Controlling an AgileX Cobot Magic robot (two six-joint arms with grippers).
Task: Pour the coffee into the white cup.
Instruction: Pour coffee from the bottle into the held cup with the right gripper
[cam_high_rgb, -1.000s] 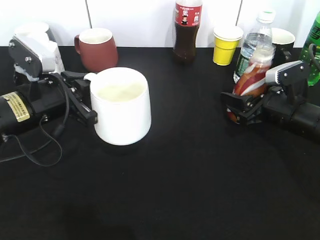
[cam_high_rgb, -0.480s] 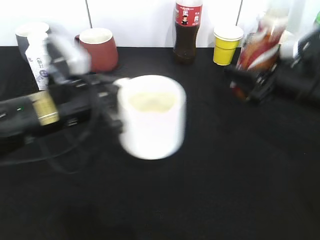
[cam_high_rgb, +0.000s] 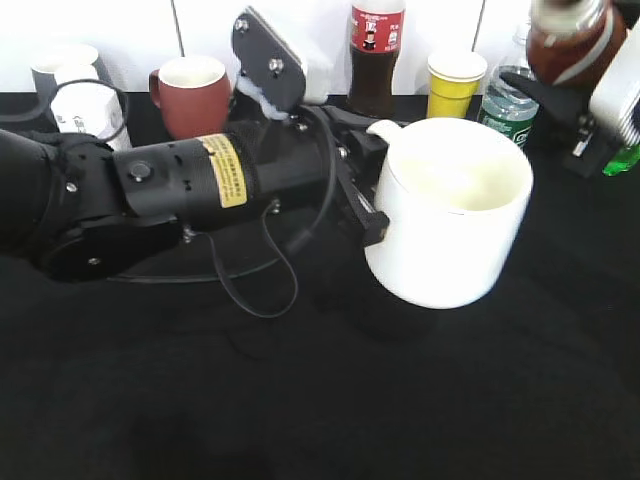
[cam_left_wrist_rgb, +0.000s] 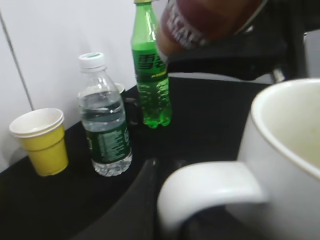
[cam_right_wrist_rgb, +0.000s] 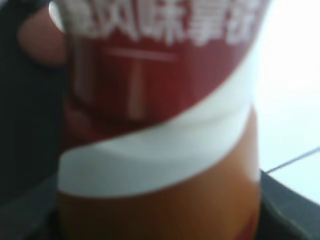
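The left gripper (cam_high_rgb: 362, 190) holds the big plain white ceramic mug (cam_high_rgb: 448, 225) aloft by its handle, apparently empty. The right gripper (cam_high_rgb: 590, 120) clamps the orange-brown coffee bottle (cam_high_rgb: 570, 40) above; pouring remains.

The white cup (cam_high_rgb: 450, 225) looks glossy, smooth ceramic; the coffee bottle (cam_right_wrist_rgb: 160, 130) wears a shiny plastic wrapper.

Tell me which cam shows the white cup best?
Exterior view: the whole white cup shows, lifted off the table with the left gripper at its handle. Left wrist shows only the handle and part of the rim. Right wrist shows none, just the coffee bottle.
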